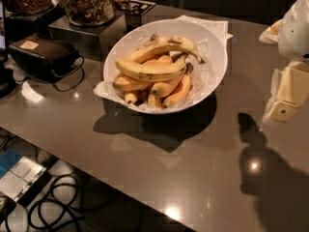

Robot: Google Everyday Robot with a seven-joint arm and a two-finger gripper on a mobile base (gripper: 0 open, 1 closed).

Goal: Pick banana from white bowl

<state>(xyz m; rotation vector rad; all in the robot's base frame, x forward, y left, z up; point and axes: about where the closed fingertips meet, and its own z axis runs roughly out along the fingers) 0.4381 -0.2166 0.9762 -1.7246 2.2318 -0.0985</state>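
A large glossy white bowl (215, 47), lined with crinkled white paper, stands on a brown table (193, 168) at centre. Several yellow bananas (154, 71) are piled inside it, the top ones lying across the pile. My gripper (286, 98) is at the right edge of the view, a pale cream part below the white arm, well to the right of the bowl and above the table. It holds nothing that I can see. Its shadow falls on the table below it.
Glass jars of snacks (89, 4) stand on a dark box at the back left. A black device with a cable (41, 54) lies at the left. The table's front edge runs diagonally, with cables on the floor (53, 207) below it.
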